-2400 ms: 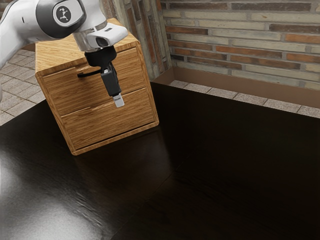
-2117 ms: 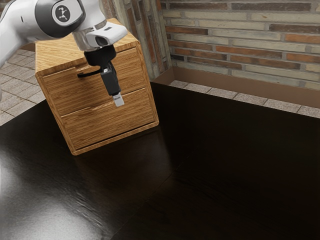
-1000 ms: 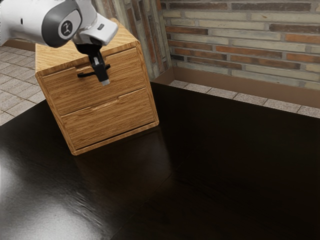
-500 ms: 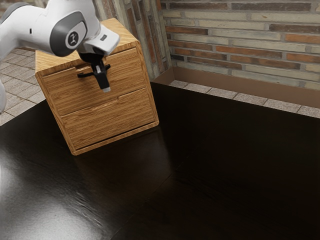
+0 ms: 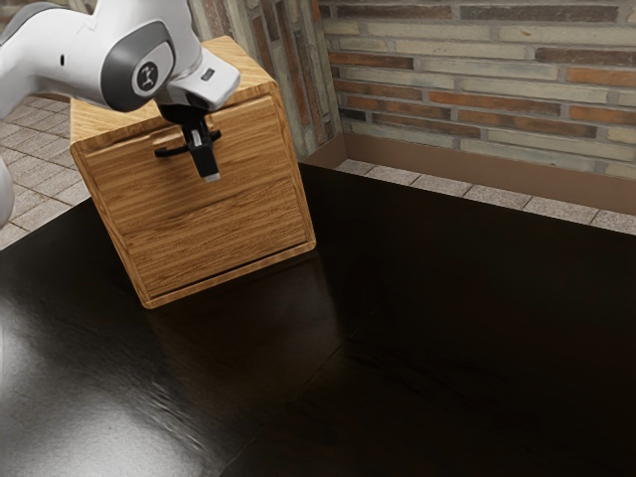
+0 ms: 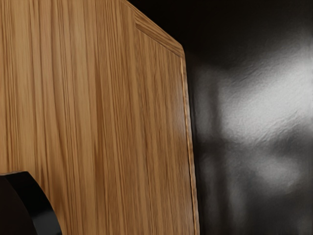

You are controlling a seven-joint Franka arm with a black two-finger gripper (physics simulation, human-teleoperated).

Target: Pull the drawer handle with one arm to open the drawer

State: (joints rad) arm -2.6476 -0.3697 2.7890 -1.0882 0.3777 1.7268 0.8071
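**a,** table (image 5: 417, 358): dark, glossy top running below and well beyond the gripper. It carries the cabinet.

**b,** cabinet (image 5: 214, 224): wooden box directly behind the gripper. Its front no longer reads as flush, with the top drawer drawn out a little, so the opening is judged just begun. Hazard: the box stands free on a slick top. A pull against a stiff drawer could drag or tip the whole box toward the gripper instead of sliding the drawer. In the wrist view the same wood face (image 6: 98, 117) lies close under the hand.

**c,** arm (image 5: 89, 50): white links coming in above the gripper. Hazard: a pull out of line with the drawer's travel would probably bind it.

**d,** gripper (image 5: 208, 167): points downward against the upper part of the front. It is seen edge-on as one narrow black stalk, so neither its opening nor whether it clamps anything can be told. Hazard: if it only rests against the bar, it may slide off during the pull.

**e,** drawer handle (image 5: 169, 150): thin black bar crossing the gripper above its tip and projecting to the exterior view's left of it. The two appear to touch.

**f,** black rounded shape (image 6: 22, 208): close by the hand in the wrist view, identity unclear.
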